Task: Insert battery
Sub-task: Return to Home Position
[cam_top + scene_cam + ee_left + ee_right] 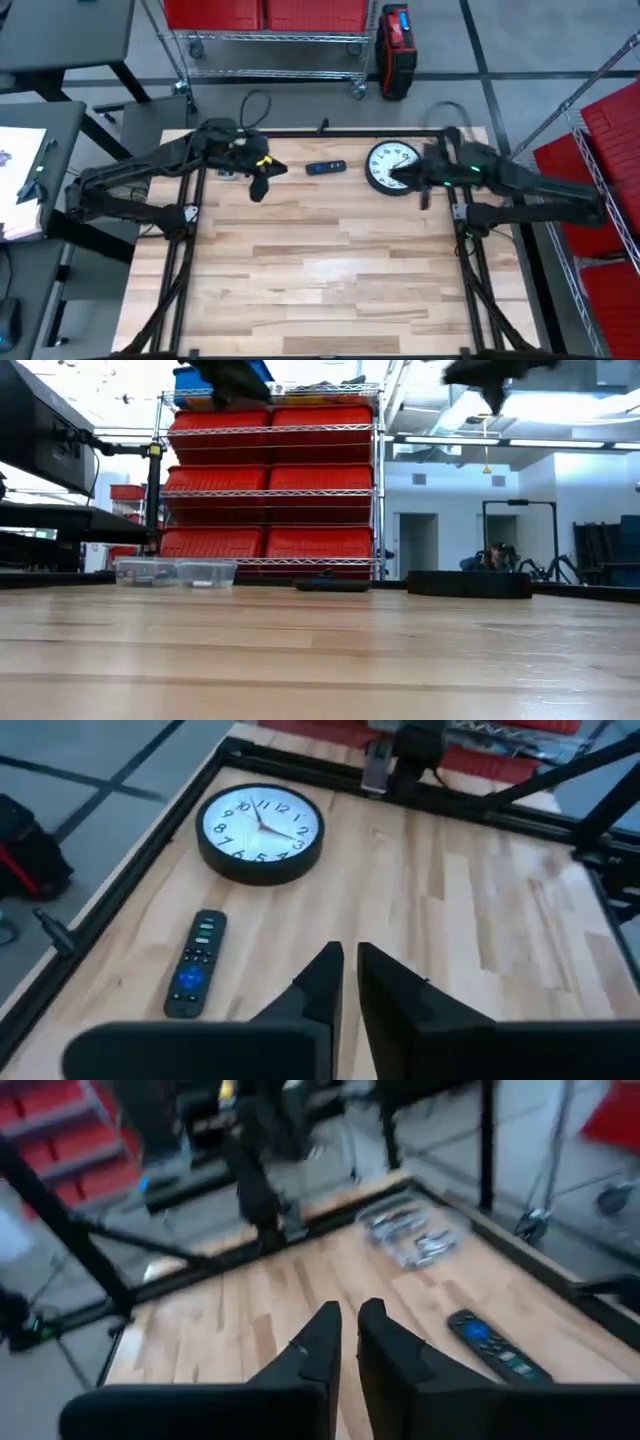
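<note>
I have free room over the whole near and middle counter (330, 280). Only along the far edge things stand in a row: clear box (176, 571), remote (326, 167), wall clock (391, 166), with gaps between them.

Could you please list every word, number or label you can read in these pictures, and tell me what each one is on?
"12", "11", "10", "9": hour numbers on the dial of the wall clock; "1", "2", "3", "5", "7" and "8" are just as clear.
On the remote: buttons show, but no print is readable.
On the red case on the floor: markings too small to read.
</note>
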Action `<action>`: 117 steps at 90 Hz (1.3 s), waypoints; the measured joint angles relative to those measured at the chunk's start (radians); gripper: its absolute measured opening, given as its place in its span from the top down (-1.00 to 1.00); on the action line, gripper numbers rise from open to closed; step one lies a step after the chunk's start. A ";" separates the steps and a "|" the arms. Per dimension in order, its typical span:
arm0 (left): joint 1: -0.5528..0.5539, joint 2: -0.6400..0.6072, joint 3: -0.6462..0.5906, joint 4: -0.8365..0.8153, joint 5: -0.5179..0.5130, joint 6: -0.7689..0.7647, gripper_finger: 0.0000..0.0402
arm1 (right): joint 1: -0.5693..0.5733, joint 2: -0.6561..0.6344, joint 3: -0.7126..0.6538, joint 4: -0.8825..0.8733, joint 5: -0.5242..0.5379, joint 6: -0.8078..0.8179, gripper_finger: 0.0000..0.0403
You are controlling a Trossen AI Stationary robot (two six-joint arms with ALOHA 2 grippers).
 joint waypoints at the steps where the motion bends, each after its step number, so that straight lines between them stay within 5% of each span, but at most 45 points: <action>1: 0.000 -0.006 -0.005 -0.001 -0.006 -0.005 0.93 | 0.003 -0.020 -0.012 -0.006 0.004 0.002 0.86; 17: 0.011 -0.051 -0.050 -0.061 -0.079 -0.021 0.94 | 0.028 -0.277 -0.128 -0.186 0.002 0.078 0.87; 28: 0.001 -0.048 -0.050 -0.070 -0.082 -0.110 0.94 | 0.037 -0.401 -0.191 -0.151 -0.002 0.033 0.88; 42: -0.043 -0.038 -0.051 -0.087 -0.062 -0.022 0.94 | 0.029 -0.497 -0.339 0.029 0.016 -0.079 0.88; 83: -0.077 -0.042 -0.049 -0.071 0.113 -0.035 0.95 | 0.004 -0.540 -0.665 0.396 0.019 -0.200 0.88; 101: -0.078 -0.050 -0.049 -0.070 0.121 -0.051 0.95 | 0.000 -0.541 -0.693 0.366 0.019 -0.208 0.88; 117: -0.072 -0.079 -0.118 -0.021 0.229 -0.046 0.95 | 0.000 -0.537 -0.693 0.286 0.003 -0.216 0.88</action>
